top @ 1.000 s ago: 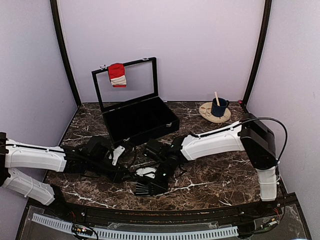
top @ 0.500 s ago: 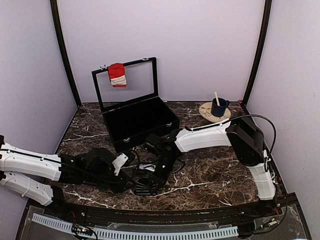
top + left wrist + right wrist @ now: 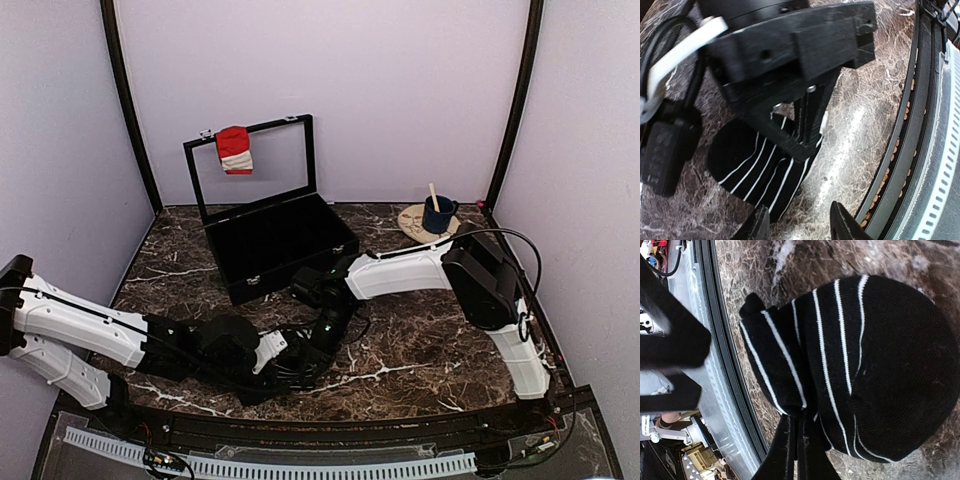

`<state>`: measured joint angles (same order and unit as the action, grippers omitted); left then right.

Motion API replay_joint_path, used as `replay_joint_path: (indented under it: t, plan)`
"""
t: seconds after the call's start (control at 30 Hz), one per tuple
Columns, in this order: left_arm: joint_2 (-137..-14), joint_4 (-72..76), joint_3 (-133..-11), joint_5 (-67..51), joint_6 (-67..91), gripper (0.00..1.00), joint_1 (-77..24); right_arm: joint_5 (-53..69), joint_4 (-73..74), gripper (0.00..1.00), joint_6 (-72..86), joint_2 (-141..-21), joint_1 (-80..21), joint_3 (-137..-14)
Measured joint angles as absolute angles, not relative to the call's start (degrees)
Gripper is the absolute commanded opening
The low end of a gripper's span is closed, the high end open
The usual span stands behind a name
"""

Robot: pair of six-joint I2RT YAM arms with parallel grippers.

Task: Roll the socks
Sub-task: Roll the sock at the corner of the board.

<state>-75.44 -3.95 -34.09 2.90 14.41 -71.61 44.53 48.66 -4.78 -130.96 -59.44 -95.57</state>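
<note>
Socks sit in 2 places here. 1 red sock (image 3: 235, 148) with a white band hangs over the top bar of the raised lid (image 3: 270, 126) of a black case (image 3: 285, 245) at the back. 1 black sock (image 3: 865, 365) with thin white stripes lies bunched on the surface (image 3: 420, 340), close to the near edge.

The right tool (image 3: 799, 421) has its jaws pressed together, pinching a fold at the rim of the black sock. The left tool (image 3: 800, 220) stands roughly half open with nothing gripped between its 2 fingers. Its tips are just beside the sock's edge, and I cannot tell whether one brushes the fabric. From above, both tools crowd over the same spot and hide most of the sock.

The black sock is a soft knit, domed at one end and folded double at the other, so its stripes curve around the bulge. The case is a hard, matte box, and its lid is a thin frame you can see through.

The surface is dark brown marble with white veins, glossy enough to catch glare. A pale slotted rail (image 3: 940, 125) runs along its front. At the far right, a blue mug (image 3: 437, 214) with a wooden stick (image 3: 433, 193) in it stands on a round wooden coaster (image 3: 415, 228). The walls are plain lilac, with black posts in the corners.
</note>
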Motion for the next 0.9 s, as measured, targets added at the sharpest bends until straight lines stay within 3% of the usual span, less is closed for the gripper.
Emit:
replay_joint_path:
  t: [0.5, 0.9]
  plan:
    - [-84.0, -7.0, -39.5, 5.3, 6.7, 0.44, -72.0, 45.0, 50.1, 0.0, -5.5, -131.1, -59.2, -95.7]
    - [-86.9, -7.6, -41.2, 5.5, 4.0, 0.35, -72.0, 45.1, 50.3, 0.0, -5.7, -131.1, -59.2, -95.7]
